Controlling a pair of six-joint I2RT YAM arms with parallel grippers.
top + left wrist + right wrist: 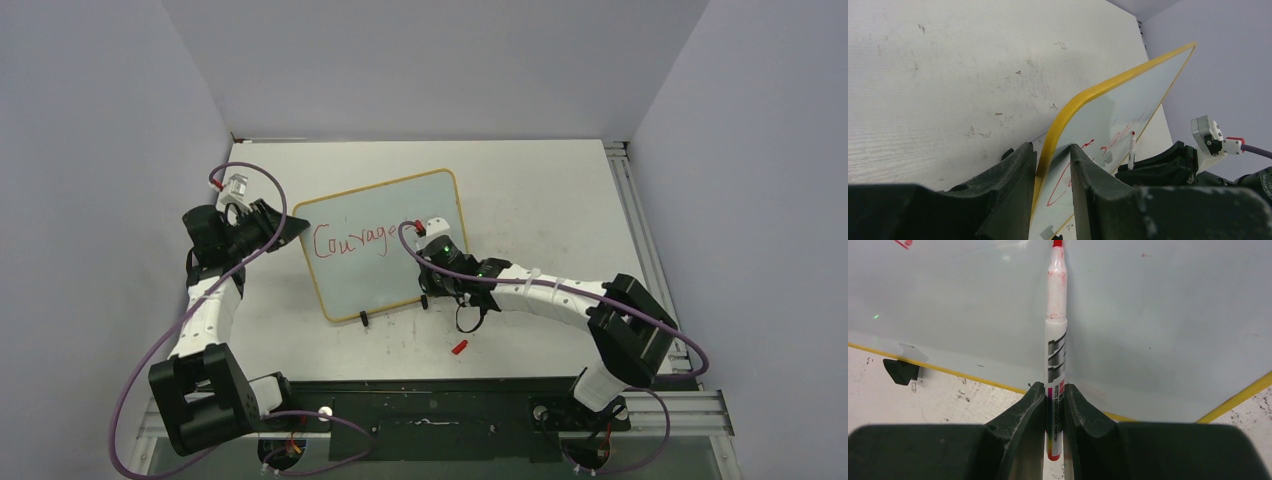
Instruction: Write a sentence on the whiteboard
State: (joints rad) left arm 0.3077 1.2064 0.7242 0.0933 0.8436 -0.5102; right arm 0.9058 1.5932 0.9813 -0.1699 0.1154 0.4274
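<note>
The whiteboard (375, 285), yellow-framed, stands tilted on the table. The sentence (355, 242) on it reads "Courage" in red. My left gripper (290, 225) is partly open around the board's left edge. In the left wrist view its fingers loosely straddle the yellow frame (1050, 150), one on each side of the whiteboard (1128, 105). My right gripper (1054, 387) is shut on a white marker (1056, 335). The marker's red tip points at the whiteboard (1173, 315), just after the last letter. The same marker (1131, 150) shows upright in front of the red writing (1118, 137).
A red marker cap (459, 347) lies on the table in front of the board, below my right arm. Two black clip feet (364, 319) hold up the board's lower edge; one foot (900, 371) shows in the right wrist view. Walls close in the table on three sides.
</note>
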